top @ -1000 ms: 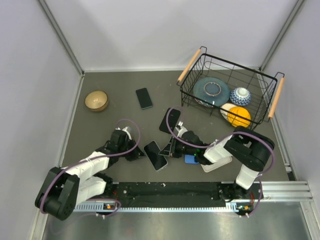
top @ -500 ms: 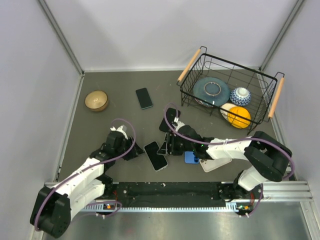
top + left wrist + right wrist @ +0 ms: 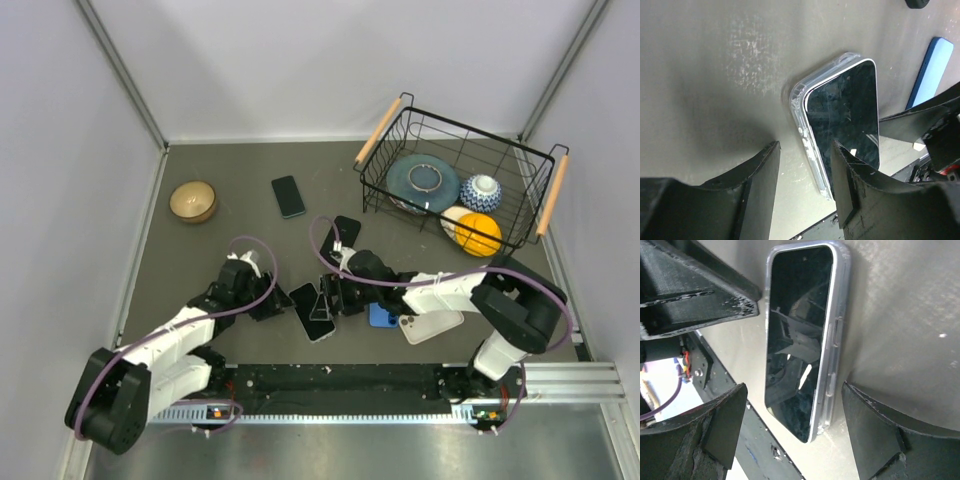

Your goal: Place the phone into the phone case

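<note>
phone (image 3: 312, 311) is laid in its clear case (image 3: 799, 95) on the table (image 3: 220, 250) between left gripper (image 3: 274, 302) and right gripper (image 3: 333, 296), both open and empty; edges should be pressed down evenly, corners checked.

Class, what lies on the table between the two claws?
The phone in its clear case lies between the left claw and the right claw, shown in the top view.

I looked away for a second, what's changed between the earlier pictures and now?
The right claw turned a little, close to the phone in its clear case; its elbow swung outward, then partly back. The left claw barely shifted. Both are open, gripping nothing. Phone turned slightly; tan bowl and wire basket stayed put.
</note>
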